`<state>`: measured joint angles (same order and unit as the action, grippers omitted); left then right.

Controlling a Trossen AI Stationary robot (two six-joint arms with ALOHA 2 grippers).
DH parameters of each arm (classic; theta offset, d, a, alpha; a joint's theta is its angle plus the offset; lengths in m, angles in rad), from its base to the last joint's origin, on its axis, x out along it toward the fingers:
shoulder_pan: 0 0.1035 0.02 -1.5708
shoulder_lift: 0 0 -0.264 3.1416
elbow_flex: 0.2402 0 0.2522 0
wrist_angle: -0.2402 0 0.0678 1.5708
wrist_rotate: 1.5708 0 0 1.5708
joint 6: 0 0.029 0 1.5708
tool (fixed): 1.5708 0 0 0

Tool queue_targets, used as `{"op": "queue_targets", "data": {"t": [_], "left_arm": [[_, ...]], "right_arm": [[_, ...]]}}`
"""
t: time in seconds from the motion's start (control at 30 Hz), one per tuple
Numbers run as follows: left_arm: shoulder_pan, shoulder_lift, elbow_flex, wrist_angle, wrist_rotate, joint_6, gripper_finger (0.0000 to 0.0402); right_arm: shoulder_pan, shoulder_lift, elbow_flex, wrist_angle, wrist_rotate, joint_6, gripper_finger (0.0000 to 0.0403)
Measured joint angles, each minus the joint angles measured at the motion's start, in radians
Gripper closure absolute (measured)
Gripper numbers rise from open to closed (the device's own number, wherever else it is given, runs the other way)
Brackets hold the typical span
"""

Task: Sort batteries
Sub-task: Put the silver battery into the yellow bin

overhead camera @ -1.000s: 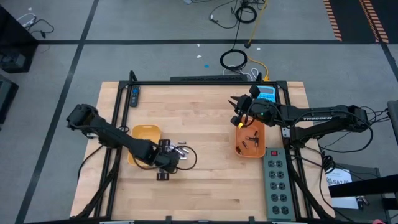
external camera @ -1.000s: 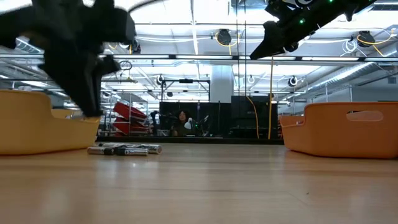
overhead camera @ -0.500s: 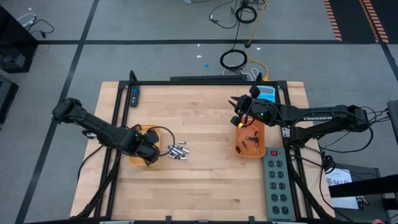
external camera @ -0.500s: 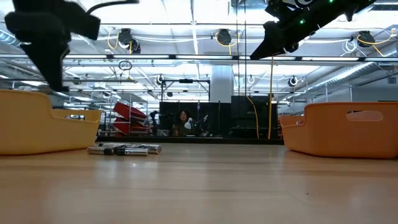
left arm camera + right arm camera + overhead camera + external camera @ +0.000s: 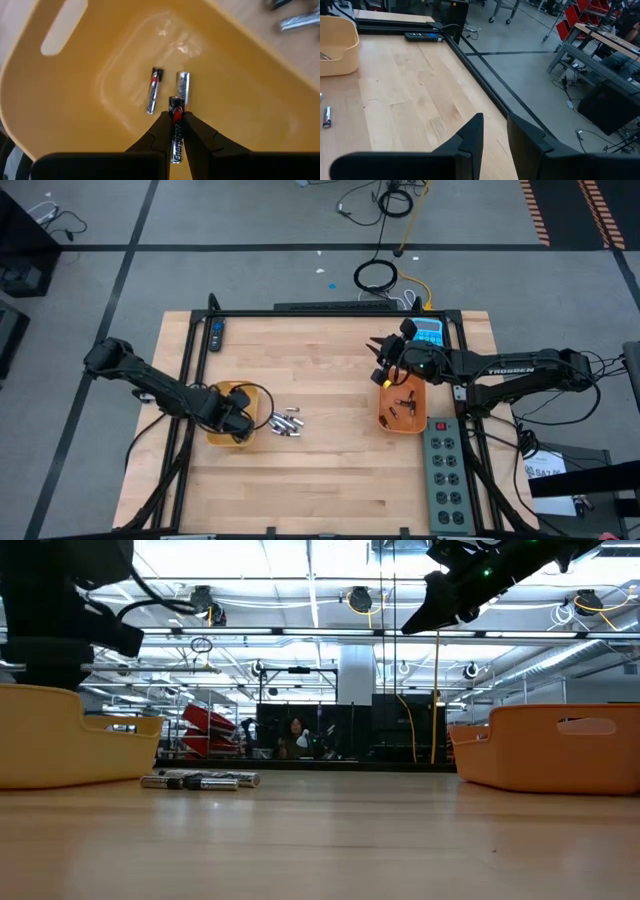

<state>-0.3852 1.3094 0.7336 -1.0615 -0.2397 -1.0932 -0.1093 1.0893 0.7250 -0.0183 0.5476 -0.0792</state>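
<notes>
Now left gripper [image 5: 176, 131] over yellow tray [image 5: 65, 125], fingers pinching battery [image 5: 175, 135] across its middle, two more at twelve o'clock. Battery likely light, stiff, slippery; grip mid-body. Right gripper [image 5: 494, 131] idle, slightly apart, empty.

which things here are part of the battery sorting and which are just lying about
Part of the job:
- loose batteries on the table
- left tray with two batteries inside
- battery in the left pincer
- right tray, with the right pincer above it

Lying about:
- power strip
- remote
- blue device
</notes>
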Motion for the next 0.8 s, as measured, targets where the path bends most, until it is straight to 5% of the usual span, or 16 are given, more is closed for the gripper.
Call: {"op": "queue_targets", "data": {"t": [0.4,0.8], "left_arm": [[0.046,0.000,-0.010,0.007,-0.004,0.002,0.0351],[0.079,0.000,-0.002,0.004,-0.010,0.085,0.0240]], "right_arm": [[0.000,0.000,0.000,0.002,0.001,-0.002,0.0323],[0.000,0.000,0.000,0.002,0.001,-0.008,0.0323]]}}
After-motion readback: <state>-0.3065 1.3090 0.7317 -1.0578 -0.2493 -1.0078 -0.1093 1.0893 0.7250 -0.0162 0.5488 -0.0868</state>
